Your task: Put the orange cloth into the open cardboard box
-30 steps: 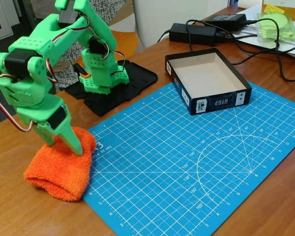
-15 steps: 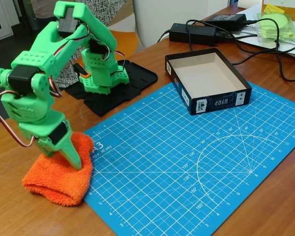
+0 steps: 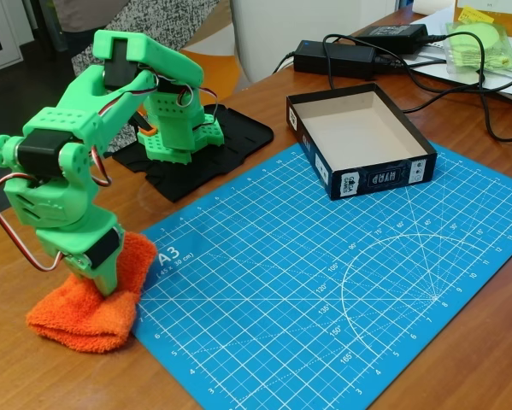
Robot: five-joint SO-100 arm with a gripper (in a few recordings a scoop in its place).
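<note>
The gripper [image 3: 110,286] and orange cloth [image 3: 85,309] have shifted left, further off the blue mat [image 3: 324,282]. The jaws are nearly closed. The open cardboard box [image 3: 358,141] is unmoved.

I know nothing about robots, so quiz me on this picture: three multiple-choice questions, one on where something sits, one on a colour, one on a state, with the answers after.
1. Where is the orange cloth in the fixed view?
A. Inside the box
B. On the wooden table and the left corner of the blue mat
C. On the power adapters

2. What colour is the inside of the open cardboard box?
A. Plain beige-brown
B. Bright green
C. White with red stripes

3. What state is the box in?
A. Holding the cloth
B. Turned upside down
C. Upright and empty

Answers:
1 B, the cloth lies partly on the blue cutting mat, under the green arm's gripper.
2 A, the box's floor and inner walls are bare cardboard.
3 C, its whole floor shows, nothing in it.
</note>
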